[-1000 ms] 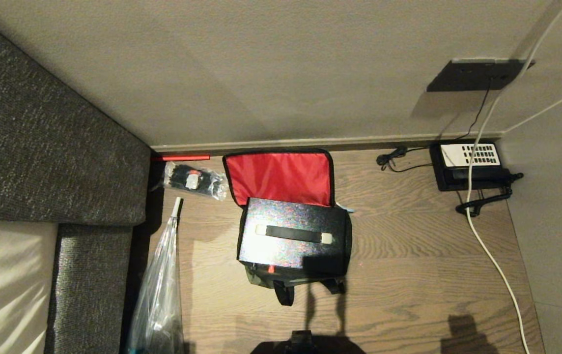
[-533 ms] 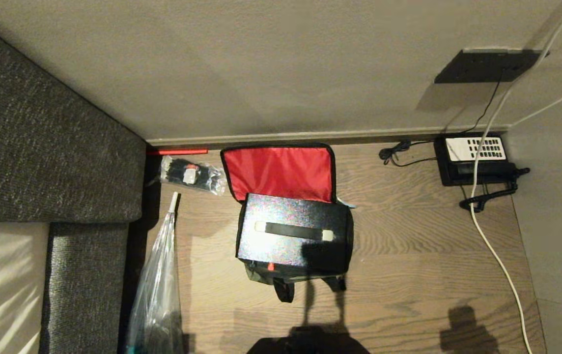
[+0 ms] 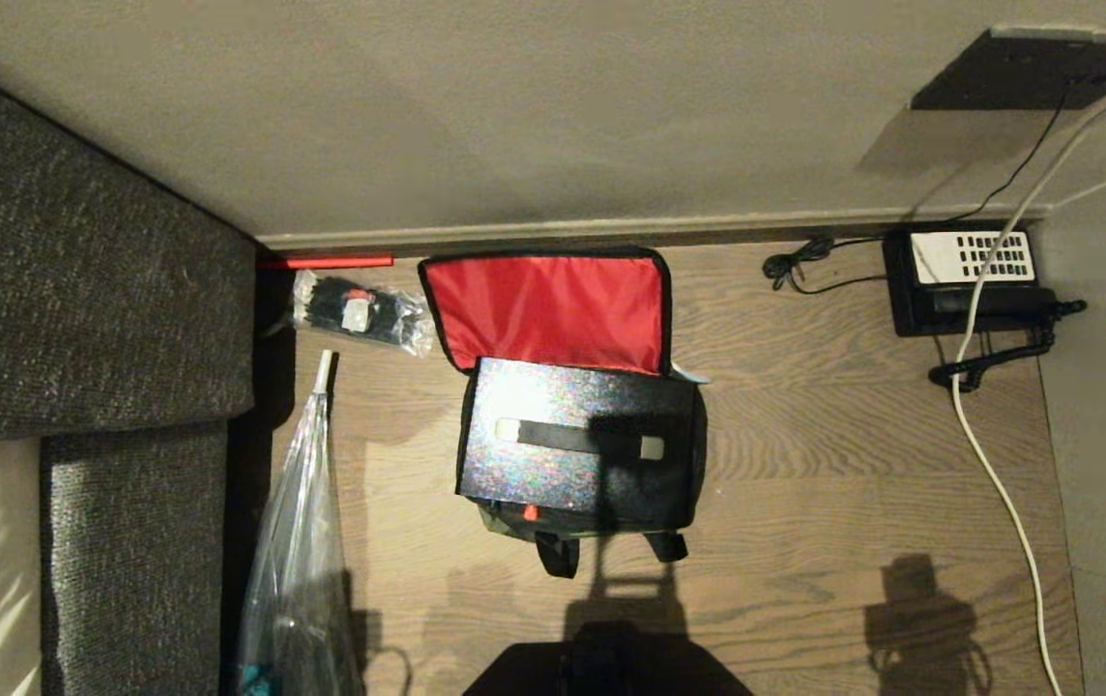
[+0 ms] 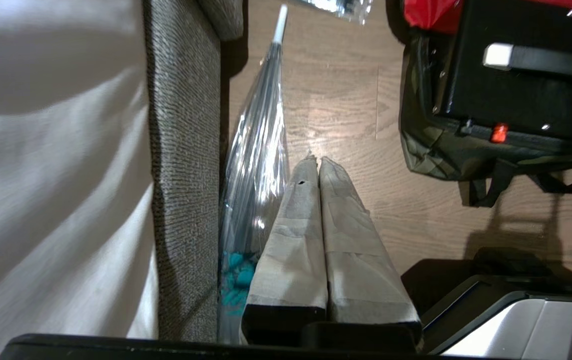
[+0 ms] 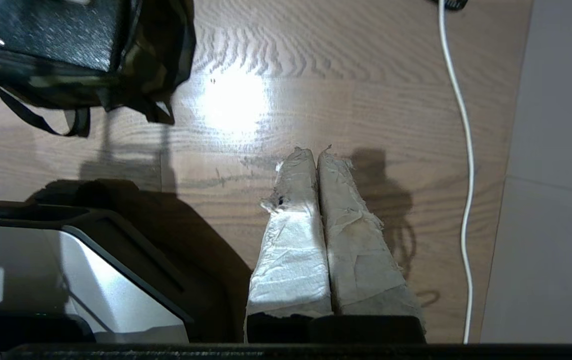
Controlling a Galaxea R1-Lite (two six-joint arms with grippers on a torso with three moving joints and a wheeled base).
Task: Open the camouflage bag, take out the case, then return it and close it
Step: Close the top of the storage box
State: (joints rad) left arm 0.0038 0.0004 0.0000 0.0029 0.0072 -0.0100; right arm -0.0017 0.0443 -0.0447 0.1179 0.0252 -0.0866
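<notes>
The camouflage bag (image 3: 553,309) lies open on the wooden floor by the wall, its red-lined lid folded back. The sparkly black case (image 3: 572,440) sits in the bag's mouth, handle up, with a small red latch (image 3: 531,512) at its near edge. In the left wrist view the bag (image 4: 431,155) and the case (image 4: 521,95) show ahead of my left gripper (image 4: 314,159), which hangs shut and empty above the floor, well clear of them. My right gripper (image 5: 311,151) is likewise shut and empty over bare floor, with the bag (image 5: 156,55) off to one side. Neither gripper shows in the head view.
A grey sofa (image 3: 79,319) stands on the left with a clear plastic umbrella lying folded on the floor beside it. A small packet (image 3: 360,311) lies by the wall. A black telephone (image 3: 969,280) with white keypad and a white cable (image 3: 998,483) are at the right. My base (image 3: 601,672) shows at the near edge.
The whole head view has shifted: the camera has tilted, so wall, bag and telephone sit higher in the picture. Bag, case and both arms have not moved.
</notes>
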